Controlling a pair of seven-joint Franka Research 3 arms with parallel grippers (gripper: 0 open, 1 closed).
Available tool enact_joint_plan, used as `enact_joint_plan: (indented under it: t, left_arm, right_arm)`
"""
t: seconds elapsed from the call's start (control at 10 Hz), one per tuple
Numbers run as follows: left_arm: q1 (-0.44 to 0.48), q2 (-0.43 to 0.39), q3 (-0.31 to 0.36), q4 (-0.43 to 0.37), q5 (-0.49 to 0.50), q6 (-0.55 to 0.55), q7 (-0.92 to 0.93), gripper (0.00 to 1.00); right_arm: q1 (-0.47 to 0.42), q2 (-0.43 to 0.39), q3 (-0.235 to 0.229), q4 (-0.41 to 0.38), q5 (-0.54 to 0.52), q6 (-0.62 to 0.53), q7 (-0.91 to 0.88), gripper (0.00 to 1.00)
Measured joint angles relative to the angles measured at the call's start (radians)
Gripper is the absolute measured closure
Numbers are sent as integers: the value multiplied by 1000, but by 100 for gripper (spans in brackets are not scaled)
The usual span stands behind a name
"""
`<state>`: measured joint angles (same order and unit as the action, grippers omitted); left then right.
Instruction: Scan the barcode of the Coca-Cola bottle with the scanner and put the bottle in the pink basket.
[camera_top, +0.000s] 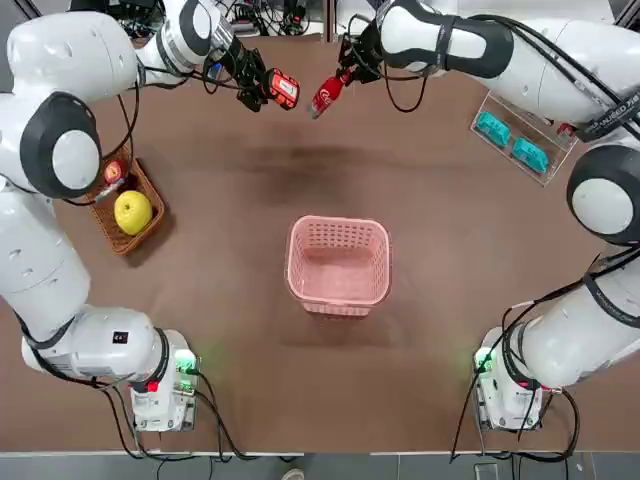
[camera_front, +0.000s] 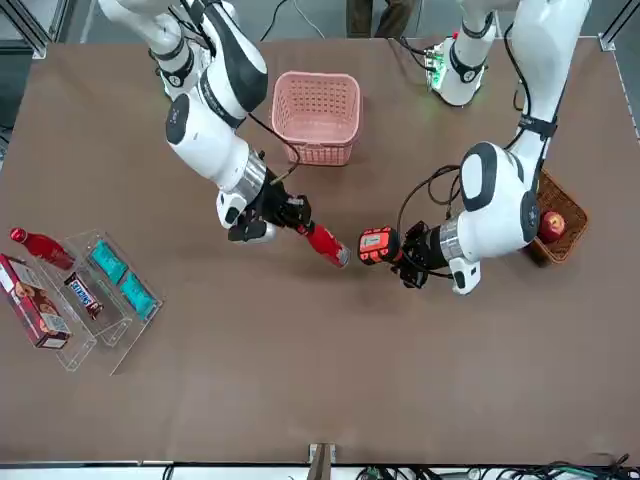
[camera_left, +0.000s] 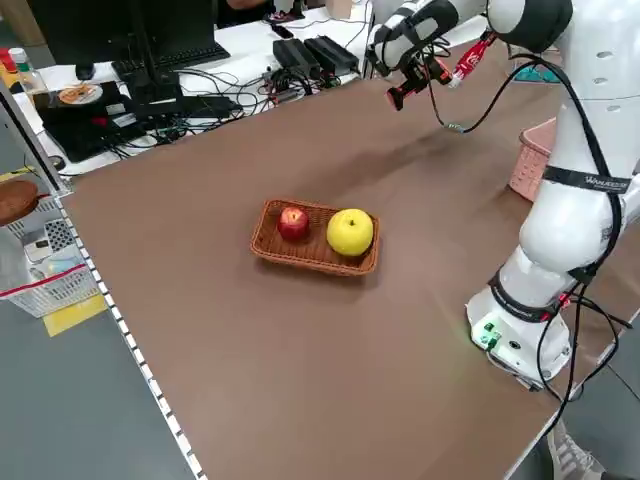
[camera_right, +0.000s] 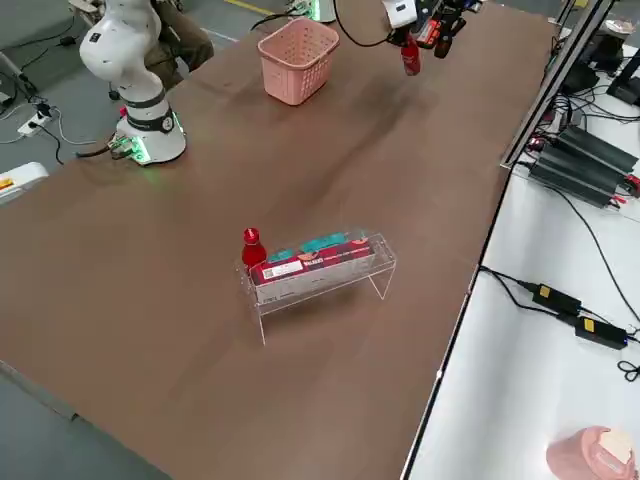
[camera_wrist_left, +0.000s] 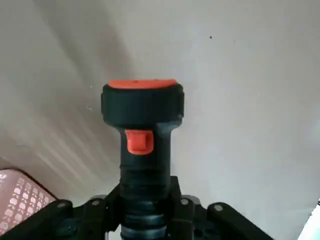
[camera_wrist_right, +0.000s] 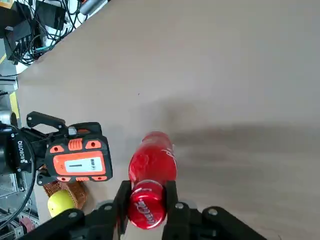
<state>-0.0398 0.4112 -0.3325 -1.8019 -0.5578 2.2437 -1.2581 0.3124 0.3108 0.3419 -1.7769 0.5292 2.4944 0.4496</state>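
While held aloft over the far middle of the brown table, with the right gripper clamped on the cap end of the Coca-Cola bottle and the left gripper clamped on the grip of the scanner, pointing the orange head across a short gap at the bottle's base end. Judged to be the scanning step, with the drop into the basket not yet begun. Calls next for turning the bottle so its label faces the scanner window (barcode itself not visible in any view), then carrying it back toward the robot and lowering it over the pink basket, standing with nothing in it near the table's centre. Elsewhere: a brown wicker basket with a yellow apple and a red apple on the left side, and on the right a clear acrylic rack with teal packets, a candy bar and a red box, a second red bottle just beside it. Beyond the far edge, cables and power adapters on a white bench.
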Motion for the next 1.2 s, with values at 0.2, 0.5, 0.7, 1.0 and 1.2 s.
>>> enact_joint_plan:
  t: [0.2,0.5,0.7,1.0,1.2]
  left_arm:
    - [0,-1,0,0,0,-2,-1,65]
    - [0,-1,0,-1,0,-3,-3,65]
    - [-3,-1,-1,-1,0,-3,-9,65]
    - [-7,-1,-1,-2,0,-3,-30,65]
    - [-7,-1,-1,-2,0,-3,-36,65]
  right_arm:
    - [0,0,0,-1,0,-2,0,68]
    - [0,0,4,-3,0,-18,0,68]
    - [0,0,4,-3,0,-21,0,68]
    - [-16,-49,0,4,0,-203,-19,68]
    - [-24,-129,-1,10,0,-385,-33,68]
